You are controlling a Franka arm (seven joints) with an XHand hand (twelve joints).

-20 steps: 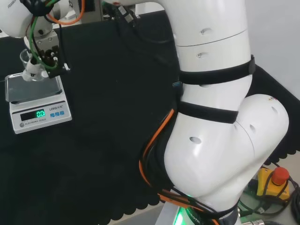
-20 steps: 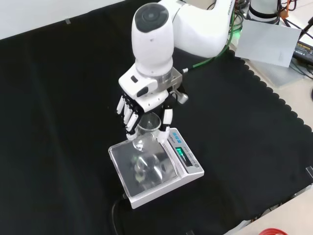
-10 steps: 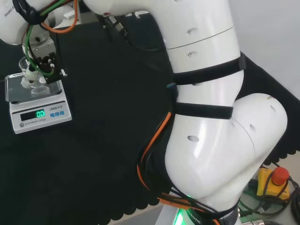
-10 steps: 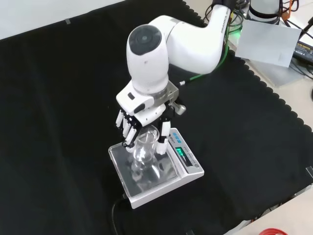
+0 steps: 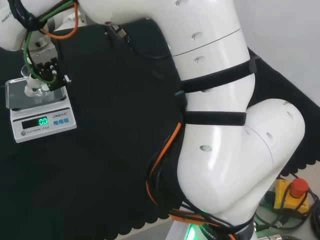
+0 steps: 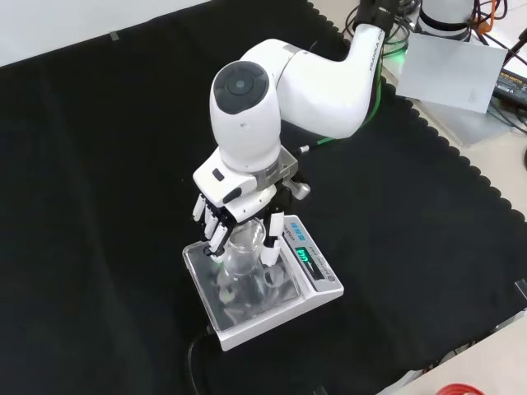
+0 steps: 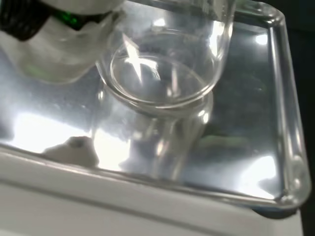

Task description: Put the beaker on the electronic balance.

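Hand (image 6: 235, 210) curled around glass beaker (image 6: 244, 247), upright.
Balance pan (image 6: 284, 290) directly below hand; beaker base at pan, contact unclear.

In the front view the white arm (image 6: 305, 78) reaches in from the far right and bends down to the hand (image 6: 239, 218). The hand points downward, its fingers (image 6: 216, 229) and thumb (image 6: 274, 239) curled round the beaker (image 6: 244, 251).

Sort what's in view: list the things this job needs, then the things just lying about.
Job:
- beaker, held in the hand
- electronic balance, its steel pan under the beaker

Lying about:
- red emergency stop button on its yellow box
- grey sheet beyond the black cloth
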